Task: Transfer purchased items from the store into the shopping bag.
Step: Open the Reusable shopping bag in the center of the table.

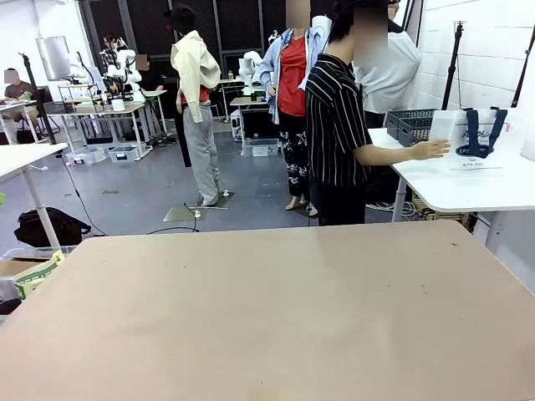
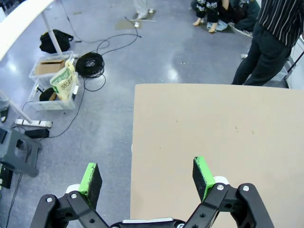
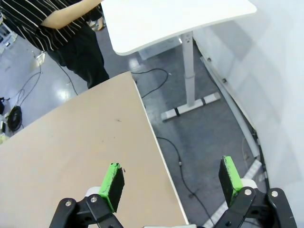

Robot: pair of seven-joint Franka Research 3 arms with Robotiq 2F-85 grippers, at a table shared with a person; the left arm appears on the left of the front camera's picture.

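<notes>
Left jaws wide, right jaws wide, empty

Tan table (image 1: 267,317), navy-strapped white bag (image 1: 478,142)

Pretty clearly a lab or workshop space, open-plan. Bare grey floor (image 2: 180,52) with loose cables (image 2: 90,64) coiled on it, clear plastic bins (image 2: 45,103) of stuff parked beside a desk leg, a power strip (image 2: 33,123) lying nearby. Plain white desks (image 3: 180,19) on metal legs, more cluttered workbenches (image 1: 109,113) farther back, white brick wall (image 1: 476,50), a tripod (image 1: 452,63) standing by it, black grid panels (image 1: 242,21) along the far side.
</notes>
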